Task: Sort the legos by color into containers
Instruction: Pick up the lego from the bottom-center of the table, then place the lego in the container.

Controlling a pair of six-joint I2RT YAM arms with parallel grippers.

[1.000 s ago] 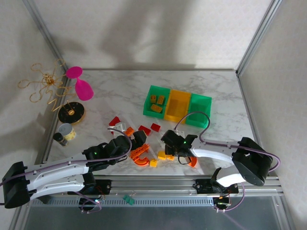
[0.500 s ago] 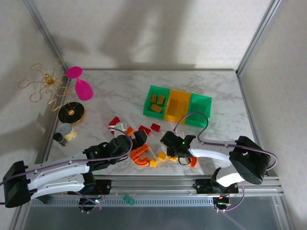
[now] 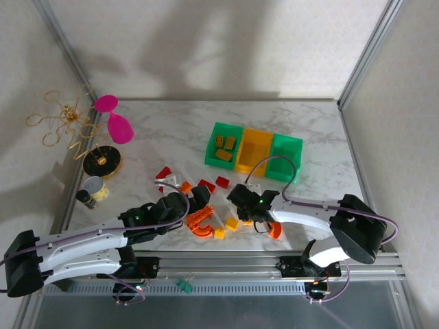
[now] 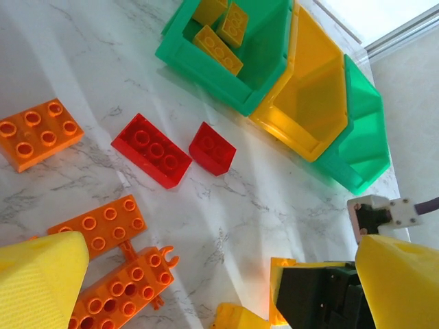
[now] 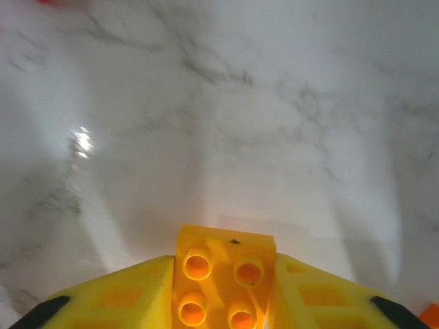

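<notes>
Top view: the right gripper (image 3: 241, 212) has crept toward ten o'clock and closed in over the loose legos (image 3: 206, 221). The containers (image 3: 254, 152) sit side by side, toward twelve o'clock.

Left wrist view: the left gripper (image 4: 219, 253) gapes wide and empty above orange bricks (image 4: 96, 226).

Right wrist view: its fingers (image 5: 123, 291) now press a yellow brick (image 5: 225, 284) from both sides. The pickup looks secured, and the carry to a bin comes next.
</notes>
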